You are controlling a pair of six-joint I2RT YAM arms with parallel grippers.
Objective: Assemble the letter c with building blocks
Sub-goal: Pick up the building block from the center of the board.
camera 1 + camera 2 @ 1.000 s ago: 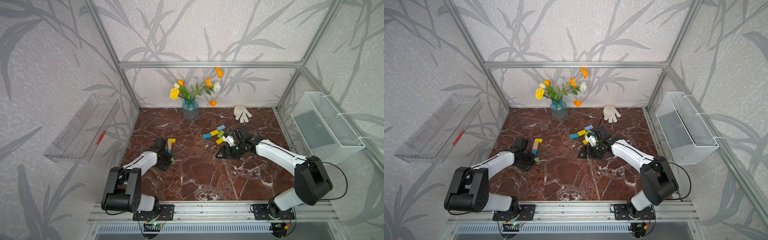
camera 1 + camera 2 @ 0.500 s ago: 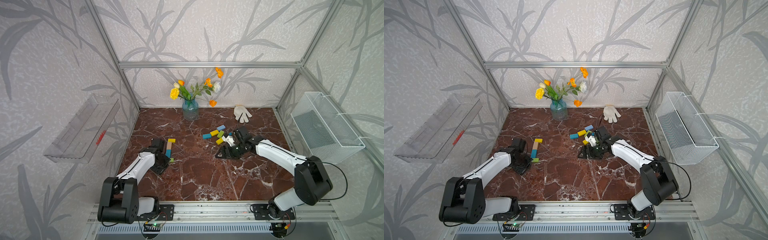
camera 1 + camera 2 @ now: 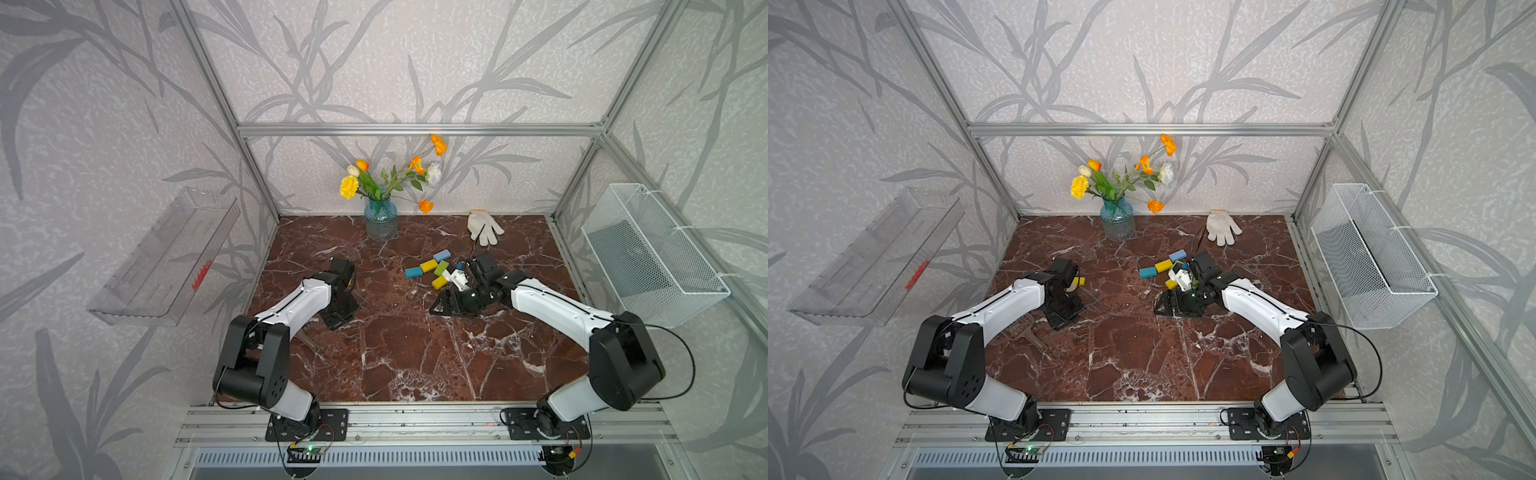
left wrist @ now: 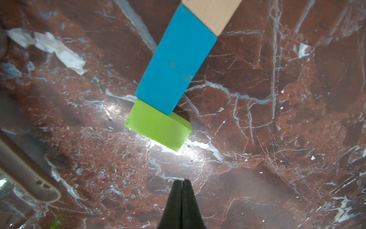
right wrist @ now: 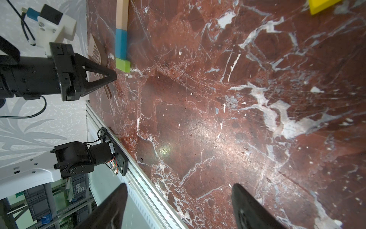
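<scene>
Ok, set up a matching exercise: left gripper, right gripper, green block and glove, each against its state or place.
Column one:
1. left gripper
2. right gripper
3. green block
4. glove

Column two:
a. jaws wide apart
b. at the far edge of the table
c. against the end of the blue block
d. jaws shut, empty

Pairs: 1-d, 2-a, 3-c, 4-b

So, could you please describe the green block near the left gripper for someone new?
Find the left gripper, shut over the marble table. Just ahead lies a row: tan block, blue block, then the green block, one of the row's two crosswise pieces.
</scene>
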